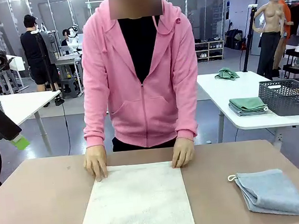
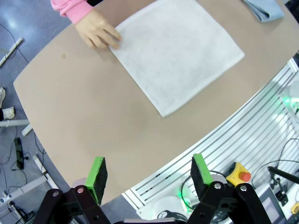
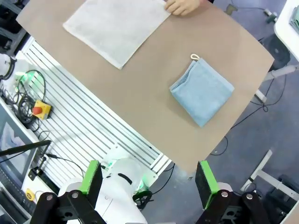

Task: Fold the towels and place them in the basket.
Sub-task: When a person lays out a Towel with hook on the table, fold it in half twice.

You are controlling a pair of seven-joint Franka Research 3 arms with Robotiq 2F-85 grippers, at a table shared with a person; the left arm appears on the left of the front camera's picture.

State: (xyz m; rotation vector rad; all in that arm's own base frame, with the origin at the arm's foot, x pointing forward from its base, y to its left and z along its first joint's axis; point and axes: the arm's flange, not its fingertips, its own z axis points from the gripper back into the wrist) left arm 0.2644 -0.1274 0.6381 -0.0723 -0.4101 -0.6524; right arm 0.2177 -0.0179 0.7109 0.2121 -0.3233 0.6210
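A cream-white towel lies spread flat in the middle of the brown table. A person in a pink hoodie presses one hand and the other hand on its two far corners. A pale blue-grey towel with a white loop lies folded at the right. My left gripper hangs at the left edge, above and off the table. In the left wrist view my left gripper is open over the table's near edge, the cream towel beyond it. My right gripper is open and high, off the table's corner, nearest the blue towel.
A dark grey mesh basket stands on a white table behind at the right, beside folded green cloths. A yellow box with a red stop button sits on the ribbed frame below the table's near edge.
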